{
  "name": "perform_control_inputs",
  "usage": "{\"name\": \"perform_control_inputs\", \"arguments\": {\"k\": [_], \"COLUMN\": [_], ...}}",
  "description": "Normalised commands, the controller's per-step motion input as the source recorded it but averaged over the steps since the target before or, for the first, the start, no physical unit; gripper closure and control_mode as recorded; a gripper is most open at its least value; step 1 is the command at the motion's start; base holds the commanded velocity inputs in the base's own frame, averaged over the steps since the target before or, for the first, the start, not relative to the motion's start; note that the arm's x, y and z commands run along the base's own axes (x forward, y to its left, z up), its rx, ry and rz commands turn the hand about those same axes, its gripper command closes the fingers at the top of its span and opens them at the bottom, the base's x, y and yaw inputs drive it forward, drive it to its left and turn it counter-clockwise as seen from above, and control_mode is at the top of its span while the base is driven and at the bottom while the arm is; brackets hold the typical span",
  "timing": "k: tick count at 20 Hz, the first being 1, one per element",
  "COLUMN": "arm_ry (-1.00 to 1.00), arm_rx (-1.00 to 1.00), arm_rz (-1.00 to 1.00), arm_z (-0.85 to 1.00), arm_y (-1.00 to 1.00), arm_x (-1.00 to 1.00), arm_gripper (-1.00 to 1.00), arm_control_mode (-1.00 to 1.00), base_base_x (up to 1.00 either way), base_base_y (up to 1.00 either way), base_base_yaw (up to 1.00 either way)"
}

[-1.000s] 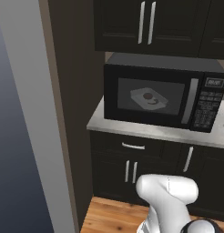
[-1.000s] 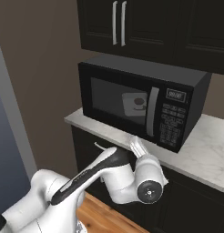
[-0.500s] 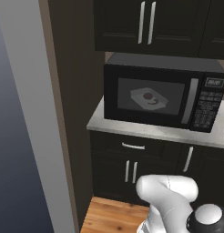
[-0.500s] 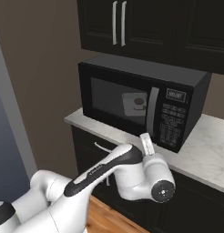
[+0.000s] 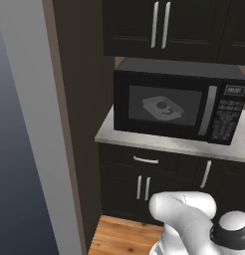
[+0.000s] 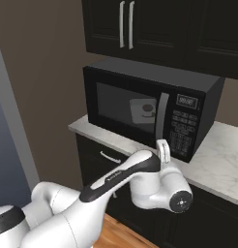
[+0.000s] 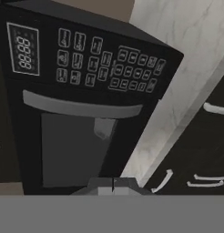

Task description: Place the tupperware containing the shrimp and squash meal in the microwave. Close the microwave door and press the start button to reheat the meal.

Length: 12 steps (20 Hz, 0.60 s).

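Microwave door [image 5: 164, 107] shut, tupperware [image 5: 163, 108] inside — jaws apparently closed, empty.

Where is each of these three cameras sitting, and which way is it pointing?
Left base view: behind the arm on its left, facing the microwave; the white arm rises at lower right.
Right base view: behind on the right, same microwave; the arm reaches from lower left toward the keypad.
Hand view: on the hand, rolled sideways, close to the keypad and door handle; the jaws are shut at the bottom.
Both base views share the tupperware behind the closed door.
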Motion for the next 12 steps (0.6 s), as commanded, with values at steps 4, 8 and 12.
{"name": "perform_control_inputs", "arguments": {"k": [4,8,12], "arm_ry": [0.0,0.0,0.0], "arm_rx": [0.0,-0.05,-0.19], "arm_rz": [-0.02,-0.01,-0.01], "arm_z": [0.0,0.0,-0.03], "arm_y": [0.0,0.0,0.0], "arm_x": [0.01,0.01,0.06], "arm_gripper": [1.0,1.0,1.0], "arm_control_mode": [-1.0,-1.0,-1.0], "base_base_x": [0.0,0.0,0.0], "base_base_y": [0.0,0.0,0.0], "base_base_yaw": [0.0,0.0,0.0]}}
